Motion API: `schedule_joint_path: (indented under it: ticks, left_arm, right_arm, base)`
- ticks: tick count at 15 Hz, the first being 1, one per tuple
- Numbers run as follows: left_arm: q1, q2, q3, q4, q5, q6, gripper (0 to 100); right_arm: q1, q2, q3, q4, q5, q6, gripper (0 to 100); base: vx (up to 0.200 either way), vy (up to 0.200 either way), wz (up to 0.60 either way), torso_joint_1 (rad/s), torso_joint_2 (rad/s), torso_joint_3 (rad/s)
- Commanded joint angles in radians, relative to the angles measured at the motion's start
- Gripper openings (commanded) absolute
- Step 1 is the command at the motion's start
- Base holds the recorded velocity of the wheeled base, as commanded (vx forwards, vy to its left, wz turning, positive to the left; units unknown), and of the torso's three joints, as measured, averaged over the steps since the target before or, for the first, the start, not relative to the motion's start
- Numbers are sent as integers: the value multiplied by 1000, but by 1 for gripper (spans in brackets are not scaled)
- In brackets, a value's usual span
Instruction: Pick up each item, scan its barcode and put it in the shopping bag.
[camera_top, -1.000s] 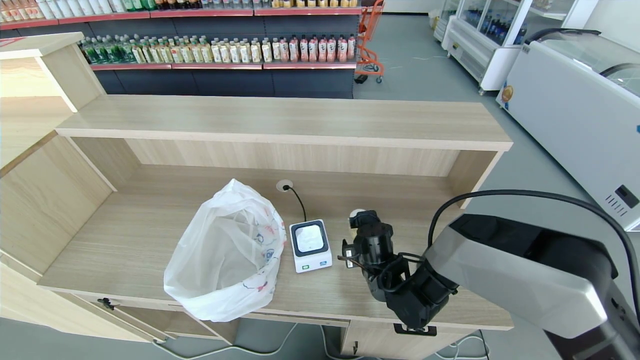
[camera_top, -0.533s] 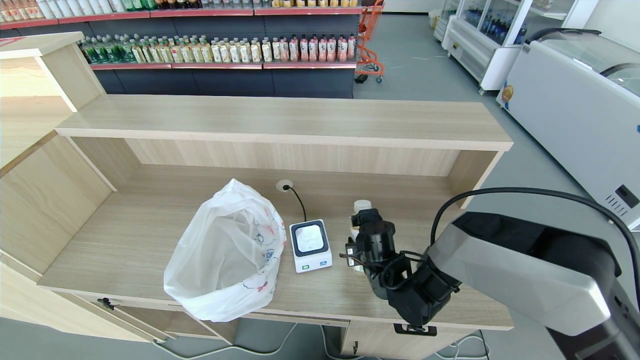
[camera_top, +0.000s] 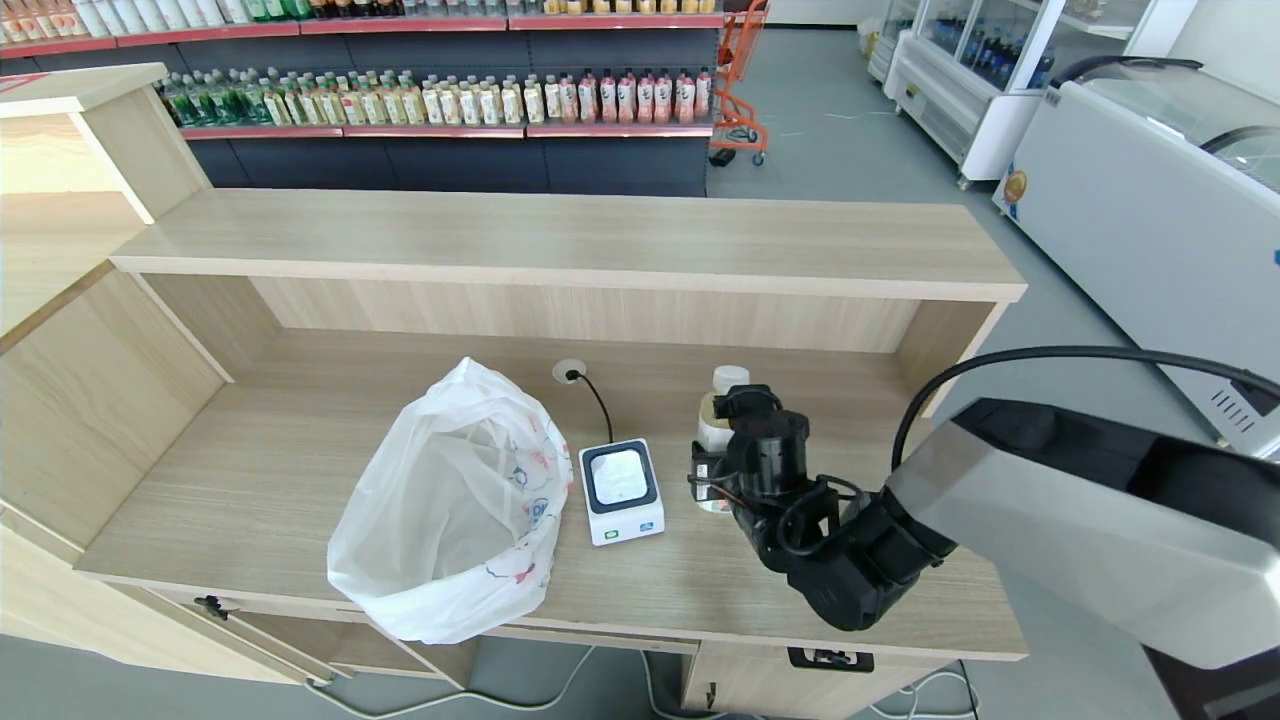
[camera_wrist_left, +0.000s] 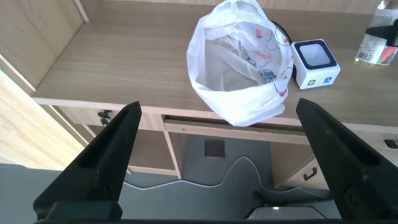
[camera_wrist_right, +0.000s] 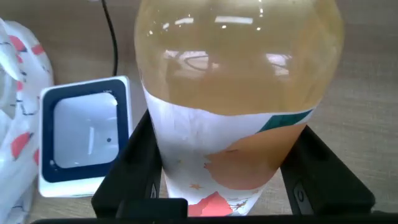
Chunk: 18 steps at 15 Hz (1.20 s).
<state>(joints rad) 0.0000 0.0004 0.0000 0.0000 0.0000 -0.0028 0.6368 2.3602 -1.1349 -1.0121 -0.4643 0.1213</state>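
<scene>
The right jaws are clenched on the bottle (camera_top: 718, 425), 1 black finger (camera_wrist_right: 134, 168) on each side of its labelled lower part. The bottle stands upright, white cap on top, filled with pale amber liquid above a white and orange label. It is over the worktop (camera_top: 250, 470), just to the right of the scanner (camera_top: 621, 490) and a little farther back than it. Whether its base touches the wood I cannot tell; the right arm (camera_top: 850, 560) covers that part.

The scanner is a small white box with a dark-framed window facing up. Its black cable (camera_top: 597, 398) runs back to a round port in the worktop. Touching the scanner's left side is the bag (camera_top: 455, 510), thin white plastic with a red and blue print. It sits at the near edge with its mouth open upward and some of it hanging over that edge.

The left jaws are released, the 2 fingers spread wide with nothing between them. They hang in front of the worktop and higher than its top, well apart from the bag.
</scene>
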Motion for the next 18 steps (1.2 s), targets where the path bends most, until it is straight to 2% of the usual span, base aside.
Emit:
schedule_joint_path:
  ticks: [1, 2, 3, 4, 6, 7, 8, 10, 12, 15, 18]
  left_arm:
    - [0, 0, 0, 0, 0, 0, 100]
    - [0, 0, 0, 0, 0, 0, 100]
    - [0, 0, 0, 0, 0, 0, 100]
    - [0, 0, 0, -2, 0, 0, 100]
    - [0, 0, 0, 0, 0, 0, 100]
    - [0, 0, 0, 0, 0, 0, 100]
    - [0, 0, 0, 0, 0, 0, 100]
    - [0, 0, 0, 0, 0, 0, 100]
    - [0, 0, 0, 0, 0, 0, 100]
    - [0, 0, 0, 0, 0, 0, 100]
    - [0, 0, 0, 0, 0, 0, 100]
  right_arm:
    - [-25, -193, 40, 44, 118, 67, 0]
    - [-35, -242, 61, 67, 161, 80, 0]
    - [-74, -409, 142, 124, 337, 115, 0]
    - [-115, -535, 188, 170, 467, 144, 0]
    - [-200, -751, 227, 279, 737, 196, 0]
    - [-223, -806, 236, 308, 820, 215, 0]
    - [-290, -941, 250, 400, 1036, 267, 0]
    - [-322, -1090, 277, 512, 1240, 357, 0]
    - [-312, -1184, 305, 561, 1349, 416, 0]
    - [-307, -1257, 322, 564, 1520, 437, 0]
    - [-296, -1265, 311, 566, 1572, 472, 0]
  base:
    - [0, 0, 0, 0, 0, 0]
    - [0, 0, 0, 0, 0, 0]
    - [0, 0, 0, 0, 0, 0]
    - [0, 0, 0, 0, 0, 0]
    - [0, 0, 0, 0, 0, 0]
    - [0, 0, 0, 0, 0, 0]
    - [0, 0, 0, 0, 0, 0]
    - [0, 0, 0, 0, 0, 0]
    - [0, 0, 0, 0, 0, 0]
    - [0, 0, 0, 0, 0, 0]
    - [0, 0, 0, 0, 0, 0]
